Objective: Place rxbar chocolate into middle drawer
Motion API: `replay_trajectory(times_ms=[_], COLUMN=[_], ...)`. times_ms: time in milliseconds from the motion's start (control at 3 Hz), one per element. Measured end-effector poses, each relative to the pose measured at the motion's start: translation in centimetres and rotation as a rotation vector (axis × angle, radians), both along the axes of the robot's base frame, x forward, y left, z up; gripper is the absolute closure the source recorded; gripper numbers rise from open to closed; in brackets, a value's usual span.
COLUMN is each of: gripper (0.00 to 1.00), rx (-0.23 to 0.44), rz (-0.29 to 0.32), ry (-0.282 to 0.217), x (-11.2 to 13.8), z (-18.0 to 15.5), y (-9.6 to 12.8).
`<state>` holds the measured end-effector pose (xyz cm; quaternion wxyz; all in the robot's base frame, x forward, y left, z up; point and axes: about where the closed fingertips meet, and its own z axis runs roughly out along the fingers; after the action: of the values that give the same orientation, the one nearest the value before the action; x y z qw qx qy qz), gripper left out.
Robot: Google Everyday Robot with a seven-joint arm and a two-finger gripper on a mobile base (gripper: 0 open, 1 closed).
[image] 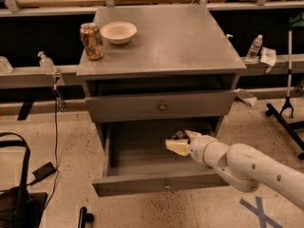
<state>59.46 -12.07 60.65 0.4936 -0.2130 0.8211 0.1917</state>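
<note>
The middle drawer (137, 183) of the grey cabinet is pulled open, and its small knob shows on the low front panel. My gripper (179, 141) on the white arm reaches in from the lower right and hangs over the right part of the drawer's inside. Its pale fingers (176, 147) are closed around a small dark object, which looks like the rxbar chocolate (178, 135). Only the bar's dark end shows above the fingers. The upper drawer (162, 107) is shut.
A patterned can (91, 41) and a pale bowl (118, 32) stand at the left of the cabinet top (180, 42). Water bottles (255, 46) stand on side ledges. A black bag (16, 198) and cable lie on the floor at left, and a stand's legs (285, 113) at right.
</note>
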Motion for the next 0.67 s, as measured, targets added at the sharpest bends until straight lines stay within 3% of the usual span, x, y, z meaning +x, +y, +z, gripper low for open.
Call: replay_trajectory(times_ms=[667], gripper=[1.00], rx=[0.018], rz=[-0.010], ry=[0.100], x=[3.6], z=[-8.4], y=[-0.9])
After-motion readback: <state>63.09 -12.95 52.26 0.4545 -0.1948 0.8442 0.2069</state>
